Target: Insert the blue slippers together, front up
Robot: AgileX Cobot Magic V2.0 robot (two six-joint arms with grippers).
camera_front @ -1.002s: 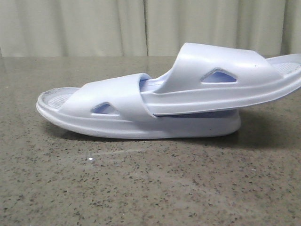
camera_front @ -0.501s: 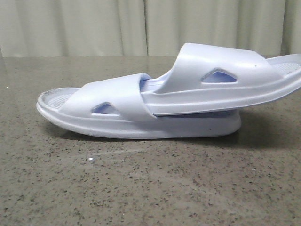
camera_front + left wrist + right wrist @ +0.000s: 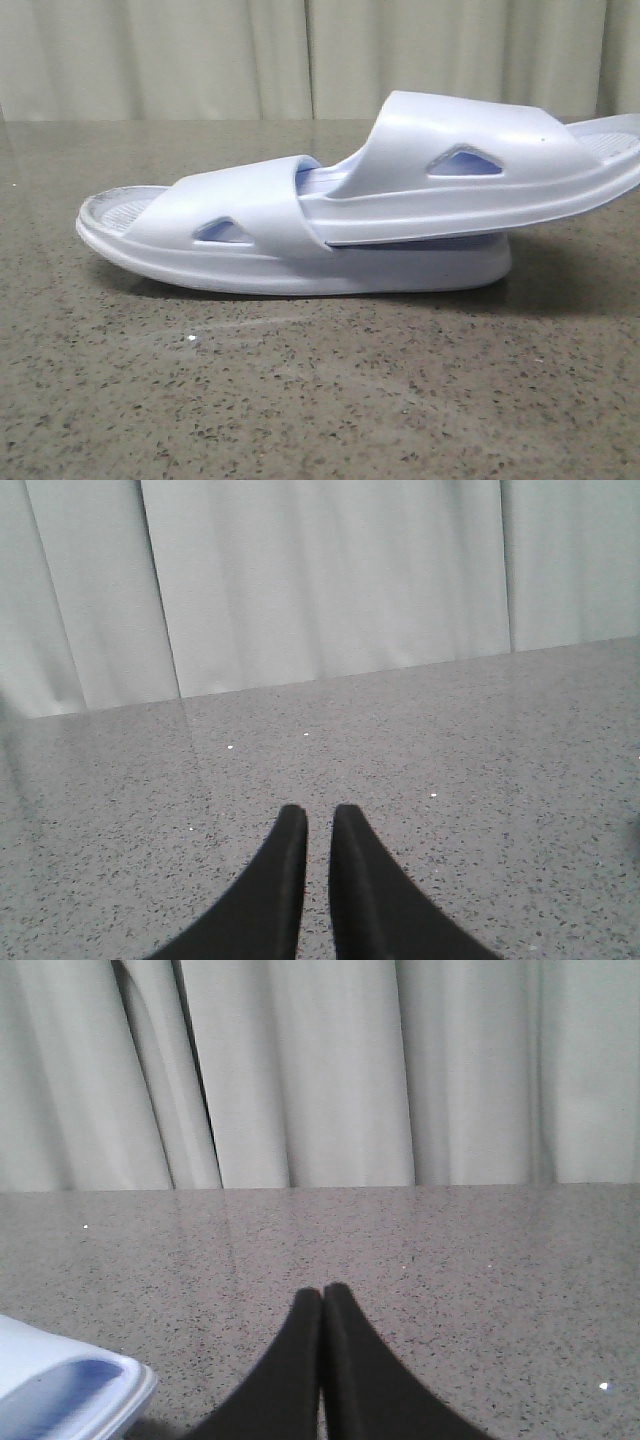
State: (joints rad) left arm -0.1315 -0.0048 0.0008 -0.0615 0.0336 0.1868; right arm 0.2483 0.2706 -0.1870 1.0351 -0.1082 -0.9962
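The two blue slippers sit nested on the speckled table in the front view. The lower slipper (image 3: 250, 262) lies flat with its open end at the left. The upper slipper (image 3: 400, 140) has one end tucked under the lower one's strap and its other end raised out to the right. An edge of a slipper (image 3: 60, 1390) shows in the right wrist view, off to the side of my right gripper (image 3: 322, 1292), which is shut and empty. My left gripper (image 3: 319, 812) hovers over bare table, open by a narrow gap with nothing in it. Neither gripper appears in the front view.
The grey speckled stone table (image 3: 320, 400) stretches around the slippers. Pale curtains (image 3: 200, 60) hang behind its far edge.
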